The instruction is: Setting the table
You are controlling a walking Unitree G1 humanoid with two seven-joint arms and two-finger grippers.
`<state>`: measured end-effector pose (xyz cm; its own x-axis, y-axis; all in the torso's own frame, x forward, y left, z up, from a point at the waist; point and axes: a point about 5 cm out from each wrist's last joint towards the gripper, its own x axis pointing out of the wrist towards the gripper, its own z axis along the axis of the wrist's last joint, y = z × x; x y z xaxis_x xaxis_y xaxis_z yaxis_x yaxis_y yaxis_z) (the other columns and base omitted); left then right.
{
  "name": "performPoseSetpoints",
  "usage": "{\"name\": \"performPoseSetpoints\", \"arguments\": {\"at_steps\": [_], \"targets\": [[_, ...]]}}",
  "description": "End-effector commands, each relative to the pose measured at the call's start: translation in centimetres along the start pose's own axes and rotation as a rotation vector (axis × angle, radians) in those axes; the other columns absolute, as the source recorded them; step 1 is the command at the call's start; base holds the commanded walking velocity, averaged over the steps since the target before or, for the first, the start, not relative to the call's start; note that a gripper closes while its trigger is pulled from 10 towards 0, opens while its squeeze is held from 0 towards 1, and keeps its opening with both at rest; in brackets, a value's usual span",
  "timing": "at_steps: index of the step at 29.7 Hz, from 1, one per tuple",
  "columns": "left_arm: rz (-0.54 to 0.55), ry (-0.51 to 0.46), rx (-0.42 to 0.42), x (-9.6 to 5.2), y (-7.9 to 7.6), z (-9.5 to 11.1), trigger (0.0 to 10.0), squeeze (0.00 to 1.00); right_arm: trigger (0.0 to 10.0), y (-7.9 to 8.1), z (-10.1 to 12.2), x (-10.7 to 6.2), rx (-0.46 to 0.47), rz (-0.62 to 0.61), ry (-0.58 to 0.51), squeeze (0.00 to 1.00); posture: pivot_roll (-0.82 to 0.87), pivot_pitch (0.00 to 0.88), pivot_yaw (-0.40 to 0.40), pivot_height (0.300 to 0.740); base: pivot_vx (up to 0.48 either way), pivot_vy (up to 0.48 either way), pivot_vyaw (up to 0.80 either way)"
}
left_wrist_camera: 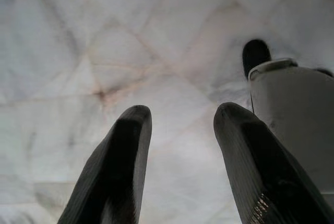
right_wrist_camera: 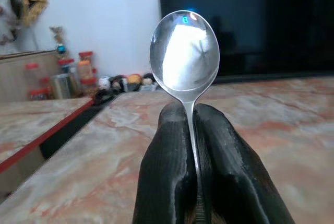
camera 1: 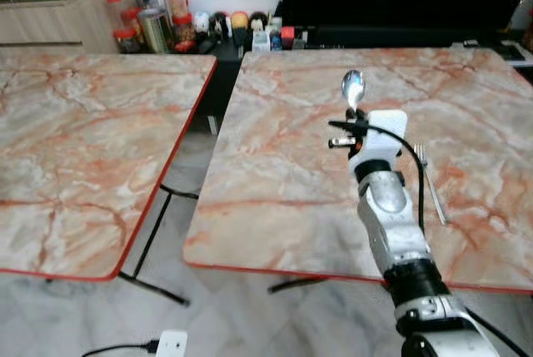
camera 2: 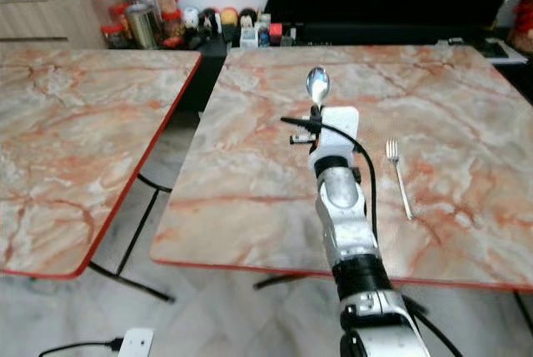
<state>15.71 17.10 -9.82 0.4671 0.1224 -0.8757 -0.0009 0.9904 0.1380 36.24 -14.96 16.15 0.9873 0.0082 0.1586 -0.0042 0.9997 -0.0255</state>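
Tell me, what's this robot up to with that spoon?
It is laying cutlery. Its right gripper holds a spoon by the handle, fingers shut on it, bowl pointing away, above the marbled table. A fork already lies on that table to the robot's right of the arm. The left gripper hangs open over the pale floor, holding nothing.

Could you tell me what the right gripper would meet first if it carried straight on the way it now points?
Probably nothing soon: the right gripper, shut on the spoon, points level over the table toward the dark screen; depth is unclear.
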Motion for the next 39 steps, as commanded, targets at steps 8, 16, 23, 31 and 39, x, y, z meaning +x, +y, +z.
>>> {"name": "performPoseSetpoints", "arguments": {"at_steps": [8, 16, 23, 31, 39], "targets": [[0.002, 0.04, -0.003, -0.1, -0.1, -0.9, 10.0, 0.0, 10.0, 0.4, 1.1, 0.4, 0.012, 0.003, -0.04, 0.0, -0.01, 0.0, 0.038, 0.74, 0.0, 0.48, 0.0], [0.01, 0.039, -0.006, -0.1, 0.0, -0.9, 10.0, 0.0, 10.0, 0.7, 1.1, 0.3, 0.016, 0.008, -0.039, 0.0, 0.0, 0.0, 0.045, 0.74, 0.0, 0.48, 0.0], [0.015, 0.039, -0.006, -0.1, 0.1, -0.9, 10.0, 0.0, 10.0, 1.1, 1.0, 0.3, 0.018, 0.018, -0.028, 0.0, 0.0, 0.0, 0.046, 0.74, 0.0, 0.48, 0.0], [0.019, 0.04, -0.011, -0.1, 0.1, -0.9, 10.0, 0.0, 10.0, 1.5, 1.0, 0.3, 0.023, 0.031, -0.026, 0.0, 0.01, 0.0, 0.044, 0.74, 0.0, 0.48, 0.0], [0.02, 0.041, -0.016, -0.1, 0.0, -0.9, 10.0, 0.0, 10.0, 1.9, 1.0, 0.3, 0.022, 0.042, -0.018, 0.0, 0.01, 0.0, 0.039, 0.74, 0.0, 0.48, 0.0]]}}
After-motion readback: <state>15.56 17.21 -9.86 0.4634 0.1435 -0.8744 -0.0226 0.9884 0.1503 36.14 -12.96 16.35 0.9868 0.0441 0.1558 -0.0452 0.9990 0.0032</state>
